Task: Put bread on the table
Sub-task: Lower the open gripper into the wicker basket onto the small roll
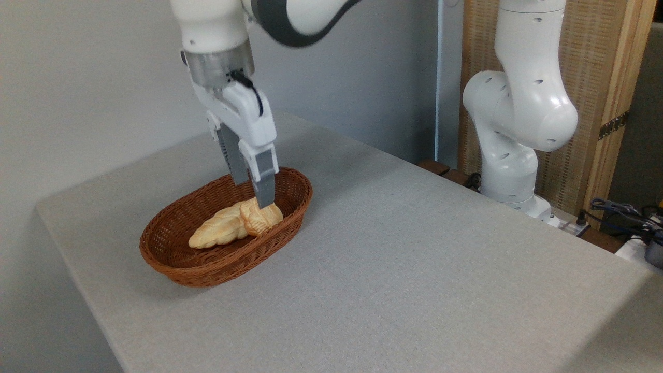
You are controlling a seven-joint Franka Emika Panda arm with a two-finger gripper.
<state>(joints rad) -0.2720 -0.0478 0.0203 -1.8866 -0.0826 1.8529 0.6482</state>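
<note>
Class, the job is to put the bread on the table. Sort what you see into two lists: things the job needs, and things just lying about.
Needed:
bun
table
gripper
basket, which holds the bun

Lying about:
braided loaf in the basket
cables at the far right

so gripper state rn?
gripper: open, fingers still above the bread in the basket, not closed on it yet.

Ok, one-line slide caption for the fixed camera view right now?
Franka gripper reaches toward the wicker basket, fingers still above the round bun beside the braided loaf.
</note>
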